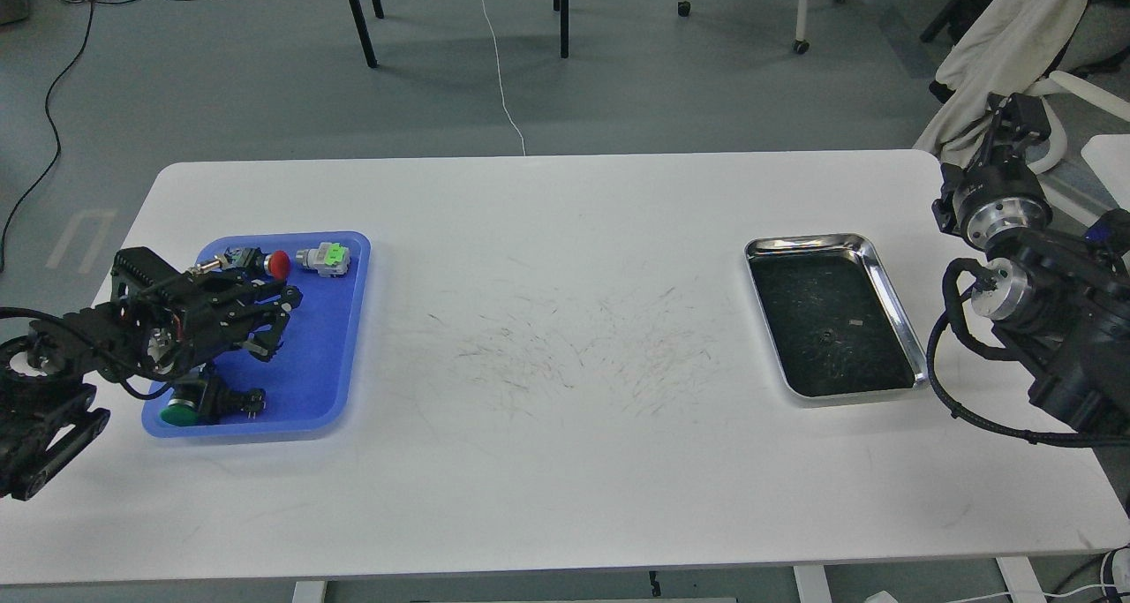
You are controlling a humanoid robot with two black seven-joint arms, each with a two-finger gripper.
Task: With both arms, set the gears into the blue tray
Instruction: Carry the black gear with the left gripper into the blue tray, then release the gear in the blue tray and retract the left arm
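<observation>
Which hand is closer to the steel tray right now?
Right. The right hand sits just past the table's right edge, up and to the right of the steel tray. The left hand is far across the table, over the blue tray.

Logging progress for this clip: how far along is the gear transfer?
Done: nothing gear-like shows in the blue tray, only push-buttons. In hand: the left gripper hovers over it, contents unclear. Left: nothing sits in the steel tray.

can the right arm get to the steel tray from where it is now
Probably yes. The right gripper is raised beyond the table's right edge, and nothing stands between that arm and the steel tray beside it.
</observation>
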